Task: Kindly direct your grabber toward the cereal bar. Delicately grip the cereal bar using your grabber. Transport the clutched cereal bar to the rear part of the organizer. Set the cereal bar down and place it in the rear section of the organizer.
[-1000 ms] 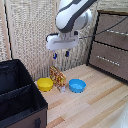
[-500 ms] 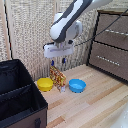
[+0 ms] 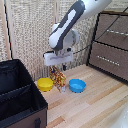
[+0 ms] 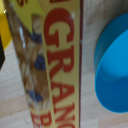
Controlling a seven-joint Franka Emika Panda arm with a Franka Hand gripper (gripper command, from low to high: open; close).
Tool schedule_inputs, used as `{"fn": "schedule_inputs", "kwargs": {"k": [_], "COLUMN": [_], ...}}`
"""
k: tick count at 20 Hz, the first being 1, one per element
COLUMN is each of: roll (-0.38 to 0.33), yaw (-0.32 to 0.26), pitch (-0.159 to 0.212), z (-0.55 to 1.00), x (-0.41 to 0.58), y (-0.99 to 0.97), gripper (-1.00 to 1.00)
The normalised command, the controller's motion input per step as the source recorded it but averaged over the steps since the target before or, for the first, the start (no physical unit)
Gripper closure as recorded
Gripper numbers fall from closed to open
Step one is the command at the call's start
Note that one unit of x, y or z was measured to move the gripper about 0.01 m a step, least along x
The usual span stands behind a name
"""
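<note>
- Organizer (image 3: 20, 95): black fabric box, nearest camera, exterior view's left; divider visible.
- Cereal bar (image 3: 60, 80): upright between yellow bowl (image 3: 45, 84) and blue bowl (image 3: 77, 86).
- Grabber (image 3: 60, 68): directly over bar; fingers spread wide. Advise a centred, gentle close.

Even, soft indoor light; the exterior view is slightly fuzzy, the wrist close-up slightly soft.

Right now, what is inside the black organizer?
The organizer shows only dark fabric walls and a divider making sections; no item is visible inside. Its floor is too dark to check fully. The cereal bar stands outside, between the bowls, under the pincer.
</note>
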Motion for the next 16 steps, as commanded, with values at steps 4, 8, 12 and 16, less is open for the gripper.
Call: {"fn": "schedule_inputs", "kwargs": {"k": [4, 8, 12, 16], "roll": [-0.094, -0.054, -0.017, 0.0], "yaw": [-0.009, 0.0, 0.002, 0.0], "pitch": [0.076, 0.063, 0.05, 0.001], "z": [-0.21, -0.13, -0.04, 0.0], "x": [0.031, 0.0, 0.028, 0.052], "y": [0.06, 0.02, 0.06, 0.09], "gripper": [1.0, 1.0, 1.0, 1.0]}}
